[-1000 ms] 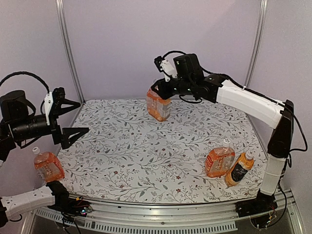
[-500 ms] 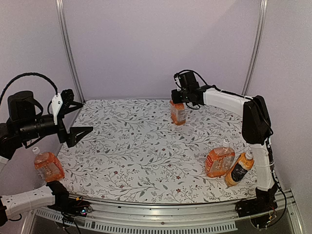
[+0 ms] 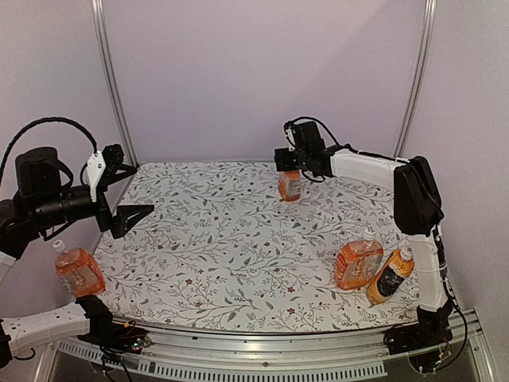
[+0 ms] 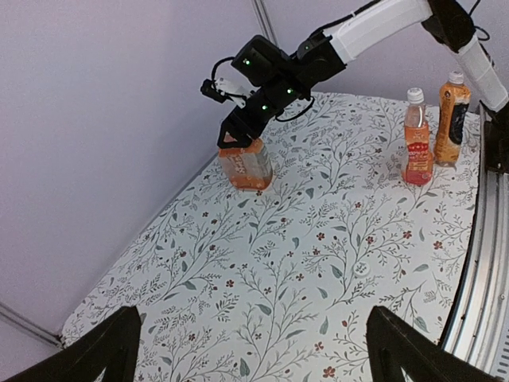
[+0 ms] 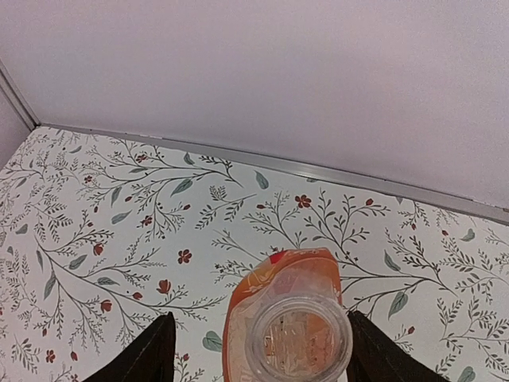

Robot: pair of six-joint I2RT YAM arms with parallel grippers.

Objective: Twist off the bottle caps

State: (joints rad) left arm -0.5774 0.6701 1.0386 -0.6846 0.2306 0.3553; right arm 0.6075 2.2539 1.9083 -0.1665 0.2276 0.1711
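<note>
At the far middle of the table, a clear plastic bottle of orange liquid (image 3: 290,187) is stood upright under the right gripper (image 5: 261,315). Its jaws are spread to either side of the bottle and nothing is pinched. In the right wrist view the bottle's mouth appears closed, with a clear round cap on it. Small white round plastic screw caps are seen on three other bottles: one at the near left (image 3: 58,246), one at the near right (image 3: 368,232), and one on the dark-labelled bottle (image 3: 390,278) just beside that. The left gripper (image 3: 135,191) is held over the left edge, jaws spread wide and empty. The caps are judged light and stiff, best pinched across the rim. The thin bottles are likely to dent and turn unless steadied by the body. The floral-patterned table cover (image 3: 223,255) is flat, and the table is closed in by plain lilac walls (image 3: 238,72).
</note>
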